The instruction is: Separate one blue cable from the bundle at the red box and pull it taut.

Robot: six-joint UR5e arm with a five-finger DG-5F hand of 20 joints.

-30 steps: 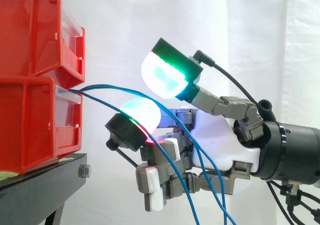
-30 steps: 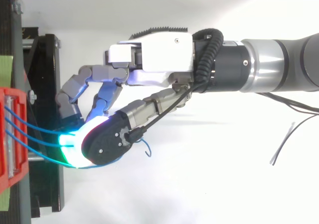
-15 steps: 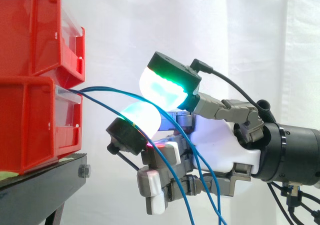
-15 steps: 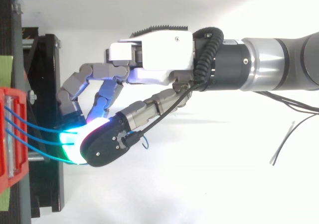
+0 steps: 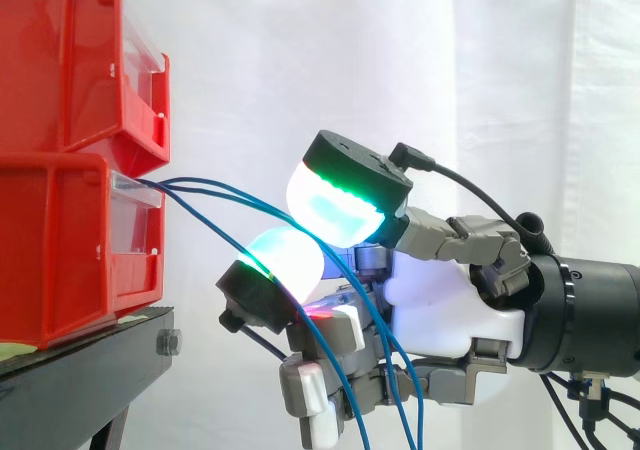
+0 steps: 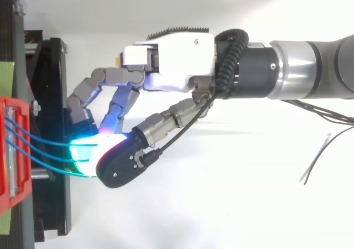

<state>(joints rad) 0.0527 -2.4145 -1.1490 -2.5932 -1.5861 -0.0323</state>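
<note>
Approaching the work from the right of the side view, the hand [image 5: 440,292] has its fingers pointing toward the red box [image 5: 70,240], which stands just beyond the fingertips. A second red bin [image 5: 70,60] sits on top of that box, and both rest on the black stand [image 5: 90,370], which is lower than the fingers. The blue cables [image 5: 165,183] leave the front lip of the red box, arc across the open gap and enter the hand. The fingers are clenched in a pinch. Two glowing fingertips [image 5: 340,205] stand face to face, one above and one below, with cable running between them. Behind the pads the cables drop steeply across the remaining curled fingers and pass out below the hand. How many cables the pinch actually clamps cannot be told. The span between the box and the fingers curves and is not straight. A white curtain [image 5: 300,50] hangs behind the fingers.

In the top view, the hand [image 6: 177,61] reaches leftward over the black stand [image 6: 52,94]. Three blue cables [image 6: 50,156] run side by side from the red box [image 6: 16,199], just beyond the fingertips, and all end at the glowing pads [image 6: 83,152]. One dark-backed fingertip lies over these pads, and the other fingers are curled beside them.
</note>
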